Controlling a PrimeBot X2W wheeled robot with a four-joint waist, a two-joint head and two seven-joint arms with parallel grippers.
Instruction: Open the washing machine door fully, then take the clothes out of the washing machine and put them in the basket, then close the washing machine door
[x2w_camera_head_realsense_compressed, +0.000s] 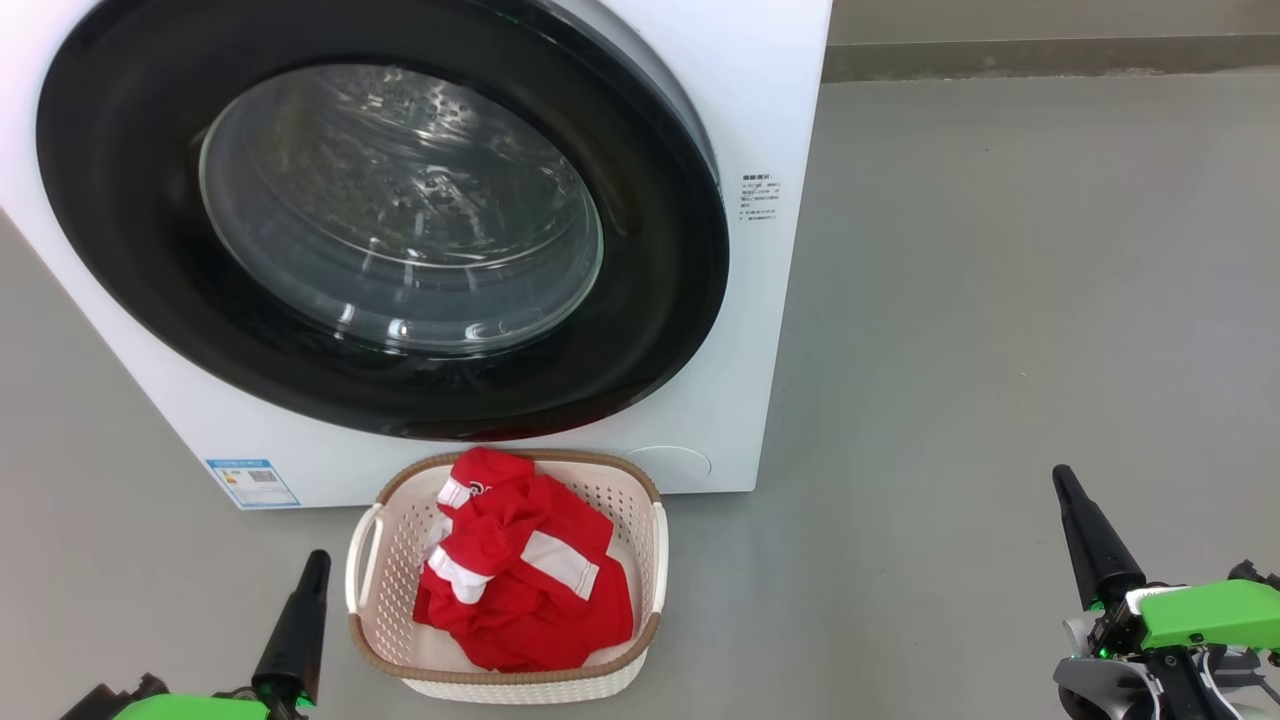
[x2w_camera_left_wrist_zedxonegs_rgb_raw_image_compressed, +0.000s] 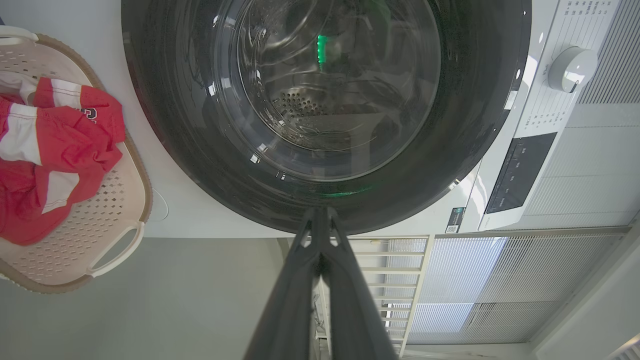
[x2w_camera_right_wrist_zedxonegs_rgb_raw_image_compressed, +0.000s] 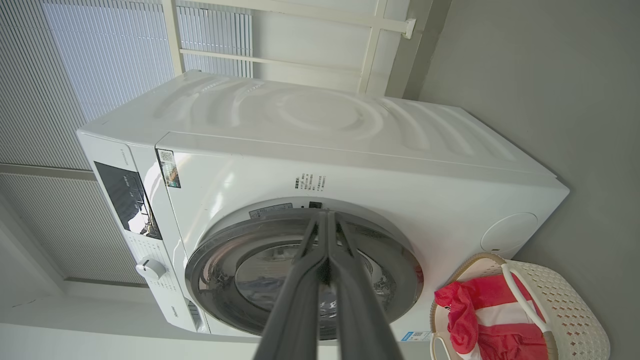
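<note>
Below the closed washing machine door, clothes sat in basket; left tool, right tool fully closed, empty.

We see the washing machine door, its rim glossy black around clear shiny glass. The washing machine is smooth white. The basket is perforated cream plastic, the clothes soft red cloth, the floor matt grey.
</note>
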